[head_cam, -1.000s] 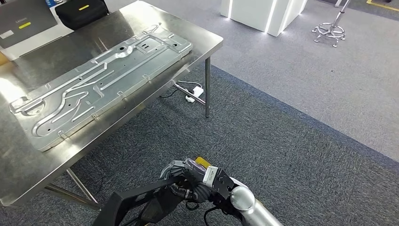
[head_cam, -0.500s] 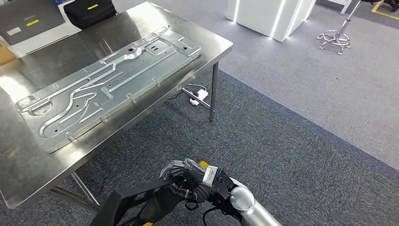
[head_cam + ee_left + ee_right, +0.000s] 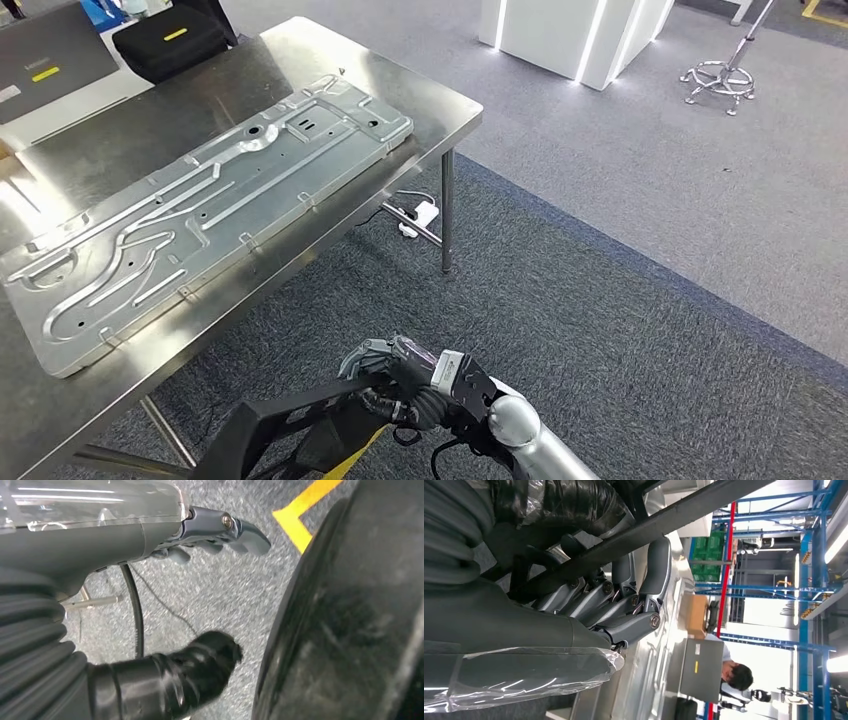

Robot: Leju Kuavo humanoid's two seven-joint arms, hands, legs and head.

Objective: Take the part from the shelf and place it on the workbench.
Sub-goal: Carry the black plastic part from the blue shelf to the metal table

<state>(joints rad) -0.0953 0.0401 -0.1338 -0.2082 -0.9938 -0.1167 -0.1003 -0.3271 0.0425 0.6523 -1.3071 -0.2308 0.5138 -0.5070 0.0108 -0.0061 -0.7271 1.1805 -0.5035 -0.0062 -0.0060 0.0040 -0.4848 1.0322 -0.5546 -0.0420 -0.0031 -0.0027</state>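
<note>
- The grey carpet floor [image 3: 620, 330] takes up most of the head view, darker close in and paler farther off; a strip of yellow floor tape [image 3: 305, 510] shows in the left wrist view.
- The stainless-steel workbench surface [image 3: 120, 150] stands to the robot's front left on thin metal legs, one leg [image 3: 443, 210] at its near corner.
- A long pressed sheet-metal panel with raised ribs and small holes [image 3: 200, 210] lies flat along the surface, running close to its near edge.
- The white block with lit vertical strips [image 3: 570, 35] stands well apart across the pale floor, and the chrome foot of a stool [image 3: 718, 80] is farther right.
- A black angular frame part [image 3: 290, 425] is low in the head view, in front of the robot's body and off the surface; the right wrist view shows one of its dark bars [image 3: 649, 525] crossing the fingers.
- The right hand [image 3: 400, 375] holds that black part: its fingers [image 3: 644, 590] are wrapped over the bar and clamped on it, at the end of the silver right arm [image 3: 530, 440].
- The left hand [image 3: 210, 527] hangs over the carpet beside a dark curved body part, its fingers [image 3: 245, 532] open and holding nothing.
- A black case with a yellow label [image 3: 170, 40] and a grey laptop [image 3: 50, 65] sit at the far side of the surface.
- A white power strip [image 3: 420, 212] lies on the floor under the surface's corner.
- A person [image 3: 736, 675] is seen far off in the right wrist view, near a brown cardboard box [image 3: 694, 615].
</note>
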